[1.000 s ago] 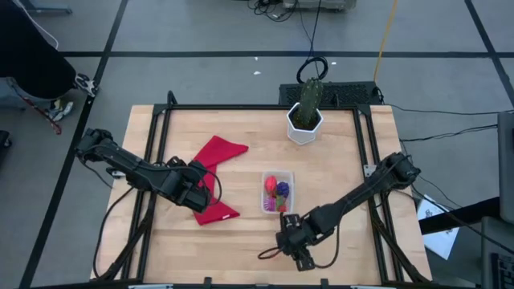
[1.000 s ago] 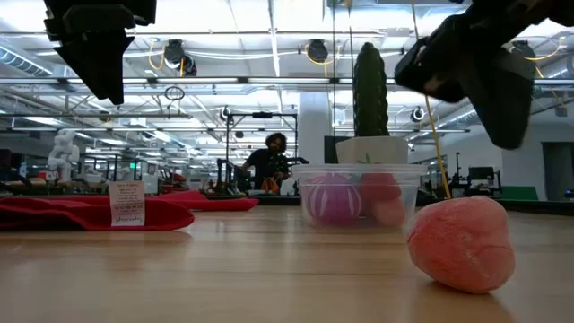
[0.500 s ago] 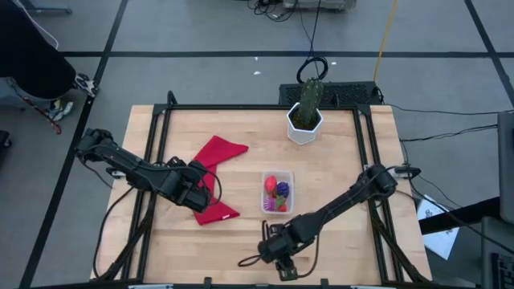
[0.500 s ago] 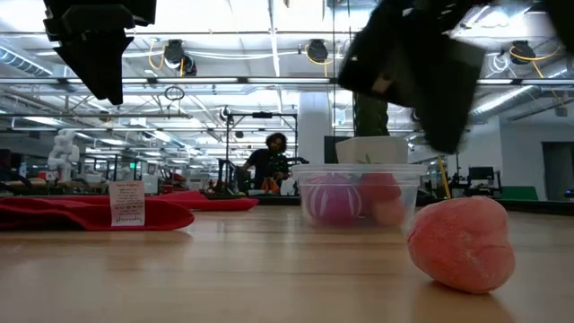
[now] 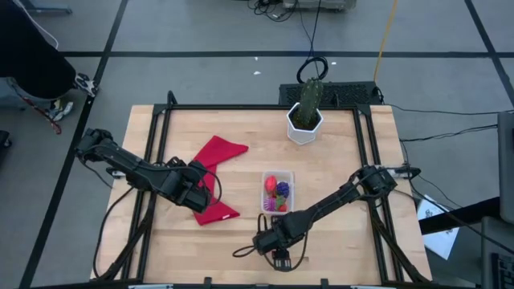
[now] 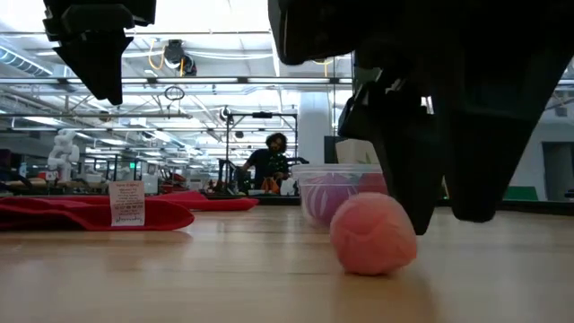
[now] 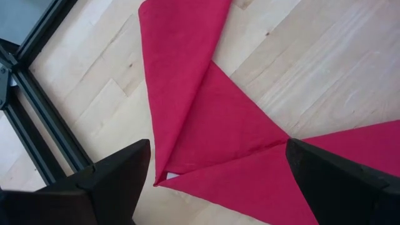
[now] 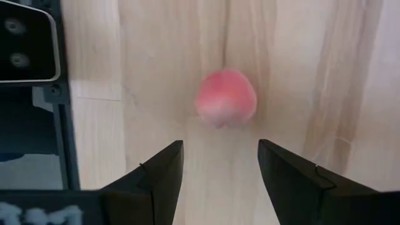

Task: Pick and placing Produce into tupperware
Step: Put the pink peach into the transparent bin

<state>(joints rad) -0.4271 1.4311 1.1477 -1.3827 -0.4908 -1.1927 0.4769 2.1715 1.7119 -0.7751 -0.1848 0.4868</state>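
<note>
Right wrist view shows the right gripper with fingers spread, apart from the pink produce lying loose on the table near the tupperware — lined up, I judge, to straddle it — while the left gripper waits, fingers wide, over the red cloth.

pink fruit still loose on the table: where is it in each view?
High: hidden under the right gripper, near the front edge.
Low: pink fruit at centre, on the wood.
Left wrist: not in it.
Right wrist: just beyond the open fingers.
Shared landmark: the tupperware, behind the fruit in the low view.
</note>
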